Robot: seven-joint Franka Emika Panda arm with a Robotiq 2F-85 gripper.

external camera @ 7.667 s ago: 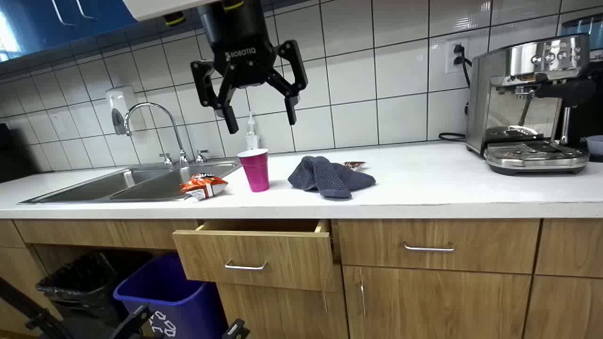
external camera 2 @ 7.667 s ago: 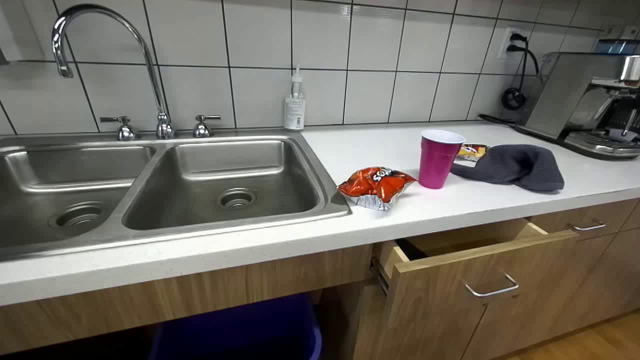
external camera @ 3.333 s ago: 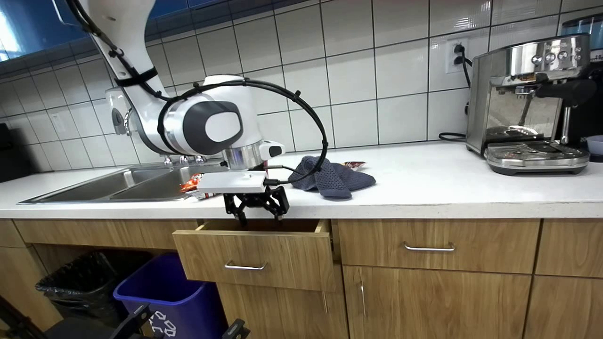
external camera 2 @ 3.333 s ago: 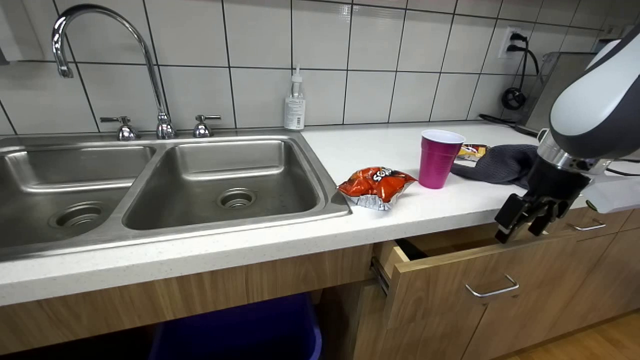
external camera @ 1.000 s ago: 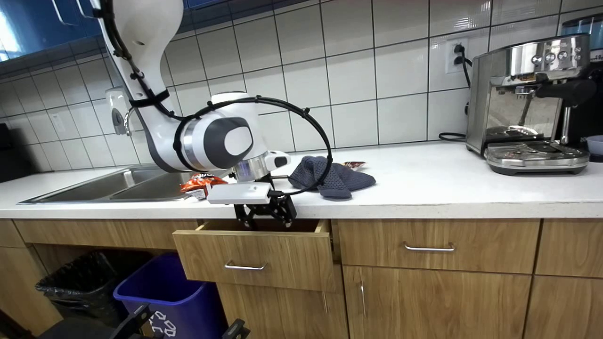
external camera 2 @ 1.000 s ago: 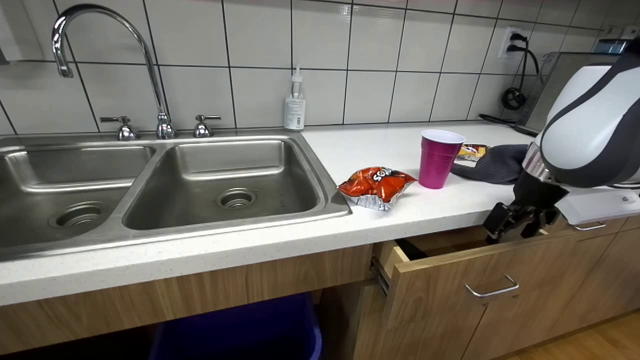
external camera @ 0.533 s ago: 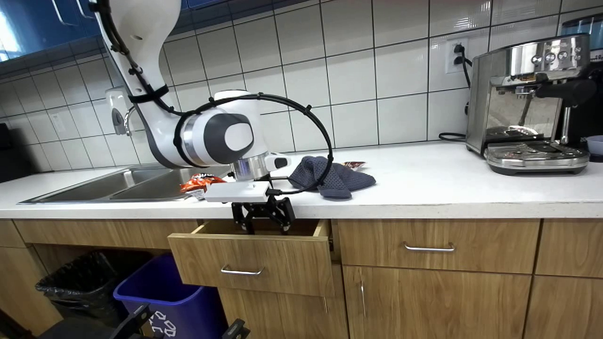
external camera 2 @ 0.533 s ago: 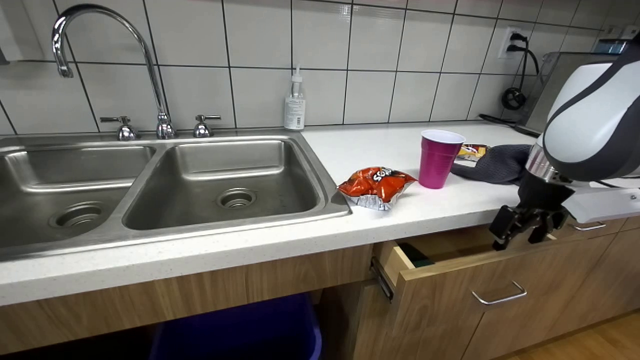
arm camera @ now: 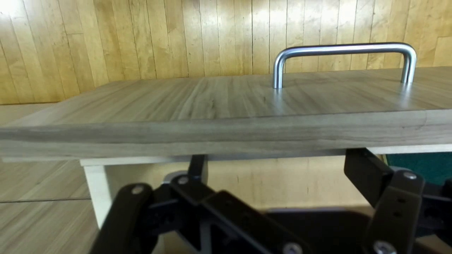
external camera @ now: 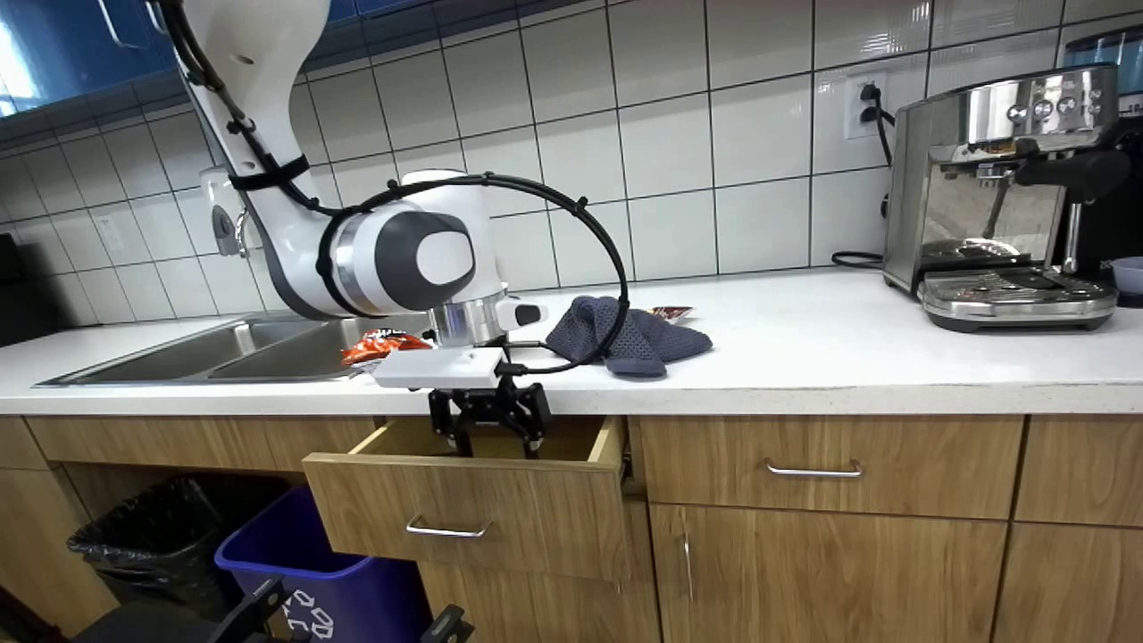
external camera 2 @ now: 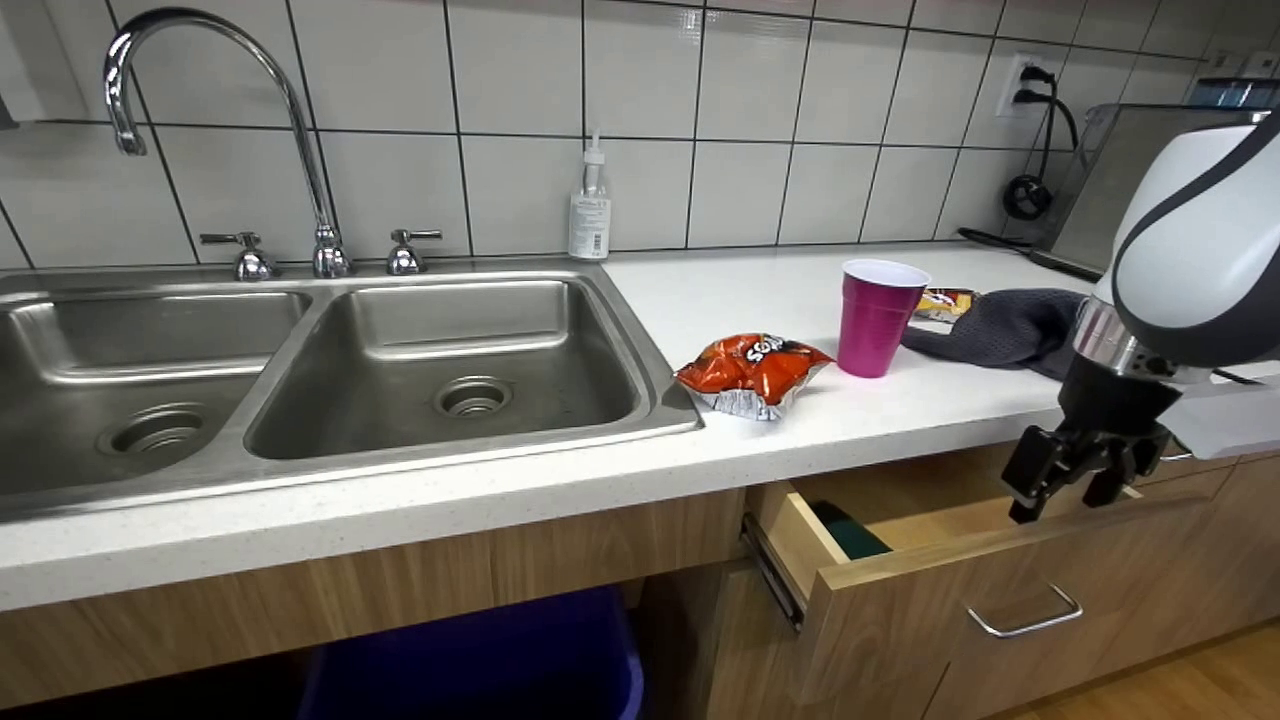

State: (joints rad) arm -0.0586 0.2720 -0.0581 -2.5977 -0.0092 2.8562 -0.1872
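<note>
My gripper [external camera: 497, 446] is open and empty, its two black fingers spread and pointing down into the open wooden drawer [external camera: 518, 513]. In the wrist view the fingertips [arm camera: 277, 158] are at the inner side of the drawer's front panel [arm camera: 212, 102] and appear to touch it. The drawer's metal handle [arm camera: 344, 49] is on the outer side. A dark green item [external camera 2: 848, 530] lies inside the drawer and also shows in the wrist view [arm camera: 420, 164]. In an exterior view the gripper [external camera 2: 1062, 503] is over the drawer front [external camera 2: 940, 620].
On the counter are an orange chip bag [external camera 2: 755, 370], a pink cup [external camera 2: 878, 320], a dark cloth [external camera: 661, 339] and a yellow bag [external camera 2: 945, 303]. A double sink [external camera 2: 470, 350], a coffee machine [external camera: 1009, 196], a blue bin [external camera: 312, 572] and a black-lined bin [external camera: 170, 536] stand around.
My open gripper has come down from above the counter into the drawer. Over the last second the drawer has slid further out along with the gripper, showing more of the green item.
</note>
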